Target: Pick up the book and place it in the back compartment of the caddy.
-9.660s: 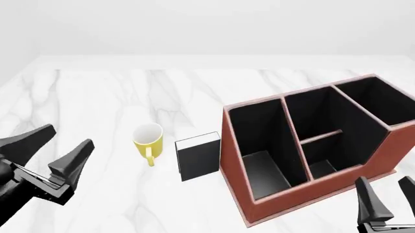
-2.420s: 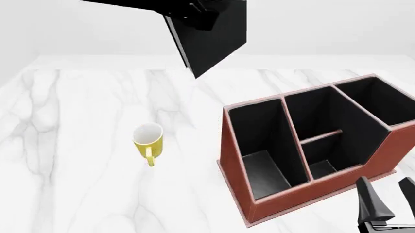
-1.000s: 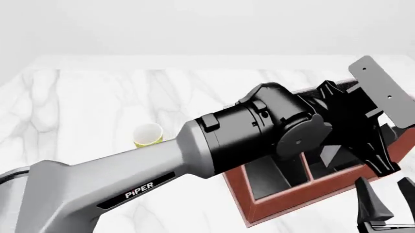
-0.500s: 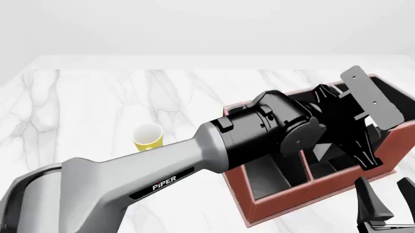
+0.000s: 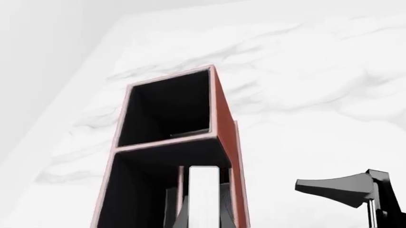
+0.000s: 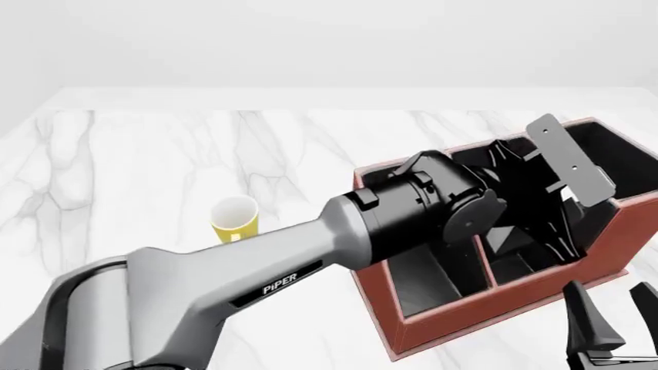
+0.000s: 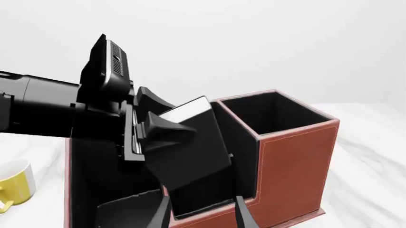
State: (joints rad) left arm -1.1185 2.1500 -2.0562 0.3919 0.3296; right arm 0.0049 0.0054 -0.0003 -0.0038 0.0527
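Front view: "PiPER" on left arm [image 6: 277,287], its pincer [image 7: 149,130] clamped on book [image 7: 190,152], tilted over caddy [image 7: 298,156].

The book [image 7: 190,156] has been lifted from beside the mug [image 6: 236,217] and lowered, tilted, into the caddy [image 6: 452,327] by the left gripper [image 7: 159,130].

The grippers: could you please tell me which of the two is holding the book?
The left gripper: its jaws are shut on the tilted black book over the caddy. The right gripper sits open beside it, holding nothing.
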